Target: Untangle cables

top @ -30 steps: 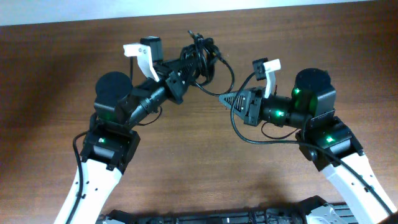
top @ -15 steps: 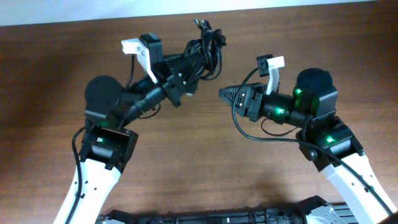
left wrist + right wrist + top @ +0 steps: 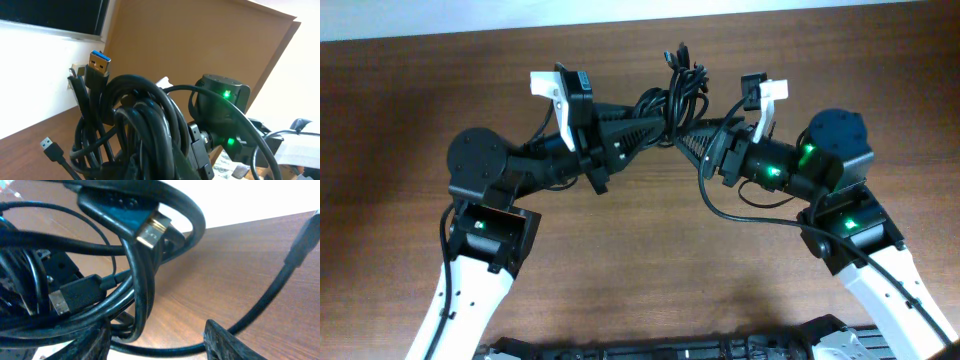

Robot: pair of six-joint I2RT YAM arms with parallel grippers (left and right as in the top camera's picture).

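the left pincer (image 3: 654,114) is clamped on the knot of cables (image 3: 676,90) over the far middle of the table (image 3: 400,120); the knot is well clear of the wood. within the last second this arm has swung the knot to the right, straight toward the right pincer (image 3: 688,136). that one, just before well apart and nearer the robot, has come up to meet it. its own wrist view shows its fingers (image 3: 227,342) spread wide, with loose loops and a gold-tipped plug (image 3: 150,232) just ahead of them and nothing gripped yet. judged from this, the knot now sits within reach of both arms. a second hold, needed to draw the loops apart, looks to be the step in hand. in the overhead view the bundle runs lengthwise from near to far, its plug ends pointing away from the robot. in the left wrist view a blue-tongued plug (image 3: 99,62) sticks upward.
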